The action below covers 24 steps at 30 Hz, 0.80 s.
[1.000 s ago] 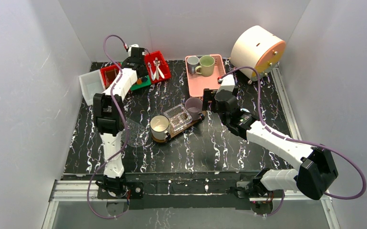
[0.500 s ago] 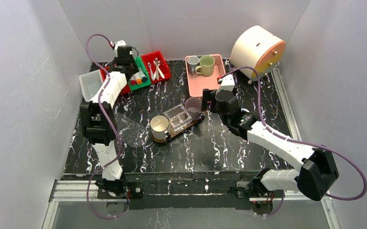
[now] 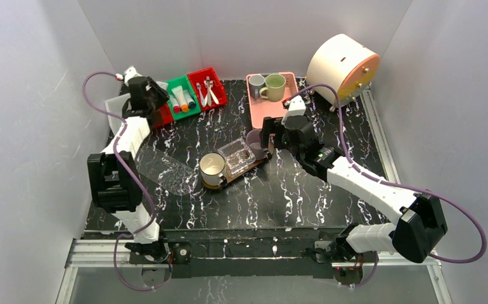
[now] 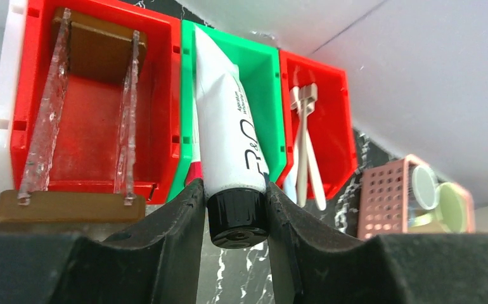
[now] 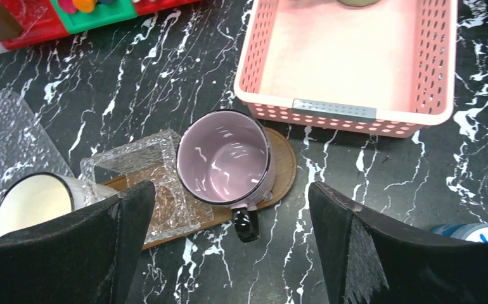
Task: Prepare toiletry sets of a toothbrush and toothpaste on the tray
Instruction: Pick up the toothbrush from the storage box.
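1. Left gripper is at 10 o'clock of the table, clenched on a white tube just above its black cap. The tube is in the air by the bins, not on the tray.
2. Bins sit at 11 o'clock. The first red bin holds brown blocks and clear plates. The green bin holds the spare tubes, and the second red bin holds the toothbrushes.
3. Tray is at table centre. It carries a cream mug at its 8 o'clock end, a clear plastic dish in the middle and a pink mug at its 2 o'clock end. Both mugs look empty, with no brush or tube in either.
4. Right gripper hangs over the pink mug with its jaws spread wide, gripping nothing.
5. Progress, my read: early. Mugs are staged and the first tube is in hand, but no set is complete. Each mug on the tray needs a tube and a toothbrush.
6. Counts:
   - Tubes: 1 held, and about 3 in the green bin, though I can't be sure.
   - Toothbrushes: at least 2; they overlap.
   - Clear plastic items: 2, one flat sheet on the table at the tray's 9 o'clock and one dish on the tray.
   - Mugs: 4, with 2 on the tray plus a grey mug and a green mug in the pink basket at 12–1 o'clock.
   - Tray: 1.
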### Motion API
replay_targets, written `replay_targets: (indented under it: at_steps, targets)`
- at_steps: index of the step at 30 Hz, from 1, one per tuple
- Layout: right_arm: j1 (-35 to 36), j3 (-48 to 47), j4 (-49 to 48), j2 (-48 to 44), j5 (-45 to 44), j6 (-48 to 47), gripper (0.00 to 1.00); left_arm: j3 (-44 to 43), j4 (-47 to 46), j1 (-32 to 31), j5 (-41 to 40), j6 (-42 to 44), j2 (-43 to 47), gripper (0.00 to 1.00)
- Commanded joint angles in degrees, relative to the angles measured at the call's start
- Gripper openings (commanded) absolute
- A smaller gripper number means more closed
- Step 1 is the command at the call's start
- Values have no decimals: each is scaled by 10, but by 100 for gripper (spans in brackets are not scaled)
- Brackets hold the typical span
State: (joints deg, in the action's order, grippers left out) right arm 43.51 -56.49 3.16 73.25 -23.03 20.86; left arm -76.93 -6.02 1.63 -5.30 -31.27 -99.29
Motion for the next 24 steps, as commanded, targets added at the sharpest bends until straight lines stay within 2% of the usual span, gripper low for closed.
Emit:
replay_targets:
  at_steps: [1, 9, 15, 24]
  targets:
    - [-1, -25, -7, -5, 44, 15, 99, 77, -160, 51, 89, -103, 51, 0]
    - [-1, -31, -14, -1, 77, 29, 99, 167, -307, 93, 184, -189, 84, 0]
    - [-7, -54, -16, 10, 118, 47, 99, 209, -375, 96, 260, -200, 132, 0]
    - [-15, -98, -27, 18, 197, 93, 99, 291, -461, 94, 365, -270, 208, 0]
